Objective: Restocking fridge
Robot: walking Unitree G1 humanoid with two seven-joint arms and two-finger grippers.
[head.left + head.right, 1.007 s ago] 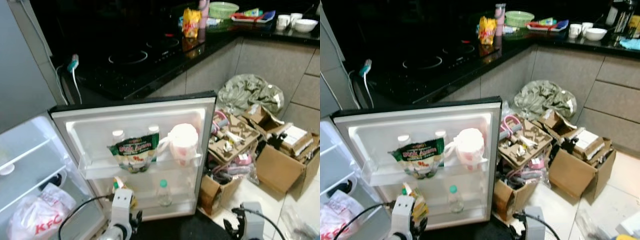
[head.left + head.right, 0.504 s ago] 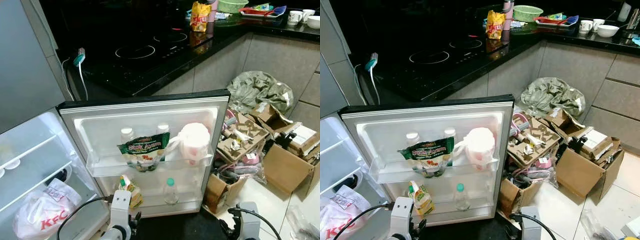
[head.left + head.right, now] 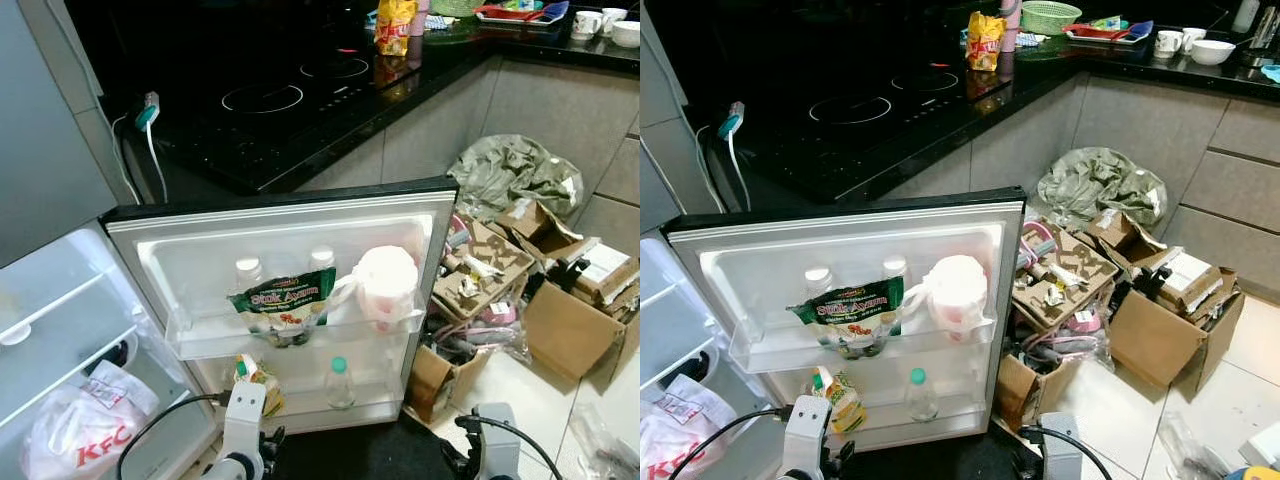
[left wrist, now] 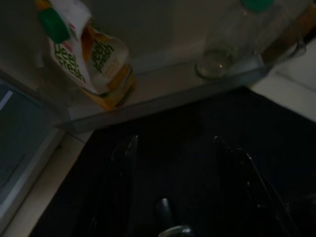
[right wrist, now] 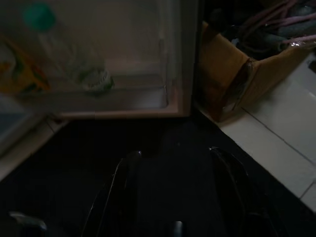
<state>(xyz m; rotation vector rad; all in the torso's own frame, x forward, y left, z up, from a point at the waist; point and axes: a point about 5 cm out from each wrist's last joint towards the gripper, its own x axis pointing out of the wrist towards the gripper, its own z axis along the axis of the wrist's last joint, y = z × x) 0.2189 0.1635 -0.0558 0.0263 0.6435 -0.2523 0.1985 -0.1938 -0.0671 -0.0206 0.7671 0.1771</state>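
Left eye view, looking down into a kitchen corner: a small fridge stood open, its white plastic door [image 3: 290, 215] swung flat toward me. The upper door shelf [image 3: 300, 335], clear and glossy, held a soft green pouch [image 3: 284, 305] with crinkled foil edges, two white-capped bottles [image 3: 247, 272] behind it, and a rounded, tied-up white plastic bag with something pinkish inside. On the lower door shelf stood a slim clear bottle [image 3: 340, 383] with a green cap and, well to its left, a yellow juice pouch [image 3: 256, 378] leaning to one side. Inside the fridge, beside translucent shelves, lay a crumpled white plastic bag [image 3: 80, 432] printed with red letters.

My left claw [image 4: 180, 185] hung low over a dark mat just in front of the lower door shelf, its two long black fingers [image 4: 121, 160] spread wide with nothing between them. My right claw [image 5: 170, 182] hung over the same dark mat near the door's free edge, fingers likewise wide apart and empty.

Behind the door ran a shiny black counter [image 3: 300, 130] with ring-marked cooktop burners. To the right, on pale floor tiles, sat torn brown cardboard boxes [image 3: 570, 330] and a wrinkled grey-green sack [image 3: 510, 175].
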